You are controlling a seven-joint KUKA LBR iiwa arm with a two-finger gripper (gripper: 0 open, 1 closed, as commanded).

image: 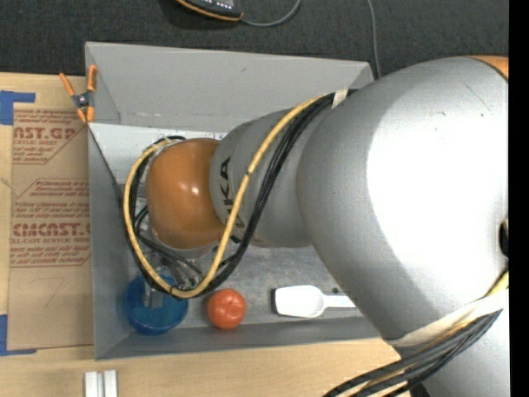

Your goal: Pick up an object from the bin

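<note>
Against the left wall of the grey metal bin (pixel 223 85), in its near corner, sits a blue round thing (pixel 140 314), seemingly a small cup or dish seen from above. This is the thing the wrist hangs over. The orange cover (pixel 178 193) and its loop of yellow and black cables (pixel 130 213) stand directly above it and hide the jaws, so I cannot tell whether they are open, closed or gripping anything. The main risk, as I judge it, comes from that corner. The blue piece lies close to two walls, so a descent slightly off centre could strike the bin's side or press on the rim and tip or skate the piece away rather than catch it. The cable loop also hangs low and might snag on it as the arm lifts. Just right of it, near the front wall and apart from the blue piece, rests an orange-red ball (pixel 225 308). It would likely roll at a nudge from the wrist and could end up under the closing jaws. Further right lies a white plastic spoon (pixel 299 302), its bowl toward the ball and its handle running under the big silver arm (pixel 397 205), which covers the rest of the bin floor. Nothing can be made out inside the blue piece itself
</note>
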